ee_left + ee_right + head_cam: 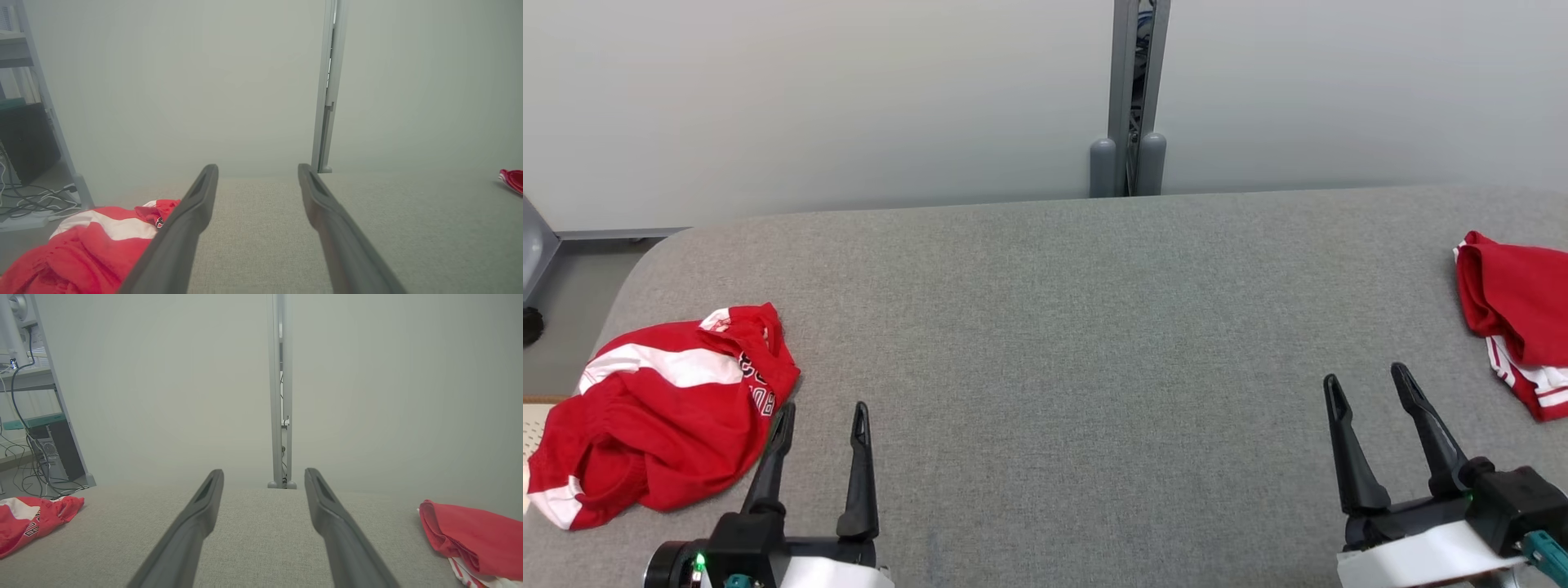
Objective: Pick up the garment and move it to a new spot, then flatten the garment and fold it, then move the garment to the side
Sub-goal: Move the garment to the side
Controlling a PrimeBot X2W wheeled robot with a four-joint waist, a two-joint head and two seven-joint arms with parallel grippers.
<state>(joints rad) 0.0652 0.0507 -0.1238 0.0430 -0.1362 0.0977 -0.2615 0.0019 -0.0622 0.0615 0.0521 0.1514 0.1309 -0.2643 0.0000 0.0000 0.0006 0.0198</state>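
A crumpled red garment [662, 416] with white stripes lies at the left end of the grey table, also in the left wrist view [86, 249] and the right wrist view [28, 522]. My left gripper [821, 420] stands open just right of it, its left finger close to the cloth's edge, nothing between the fingers [196, 204]. My right gripper [1368, 388] is open over bare table at the lower right, holding nothing. A second red cloth [1515, 314], folded with white trim, lies at the right edge, right of that gripper [263, 475].
The grey fabric table [1062, 327] spans the view, rounded at its far left corner. A pale wall with a grey metal post [1131, 98] stands behind it. Shelving and cables [24, 192] are on the floor off the table's left end.
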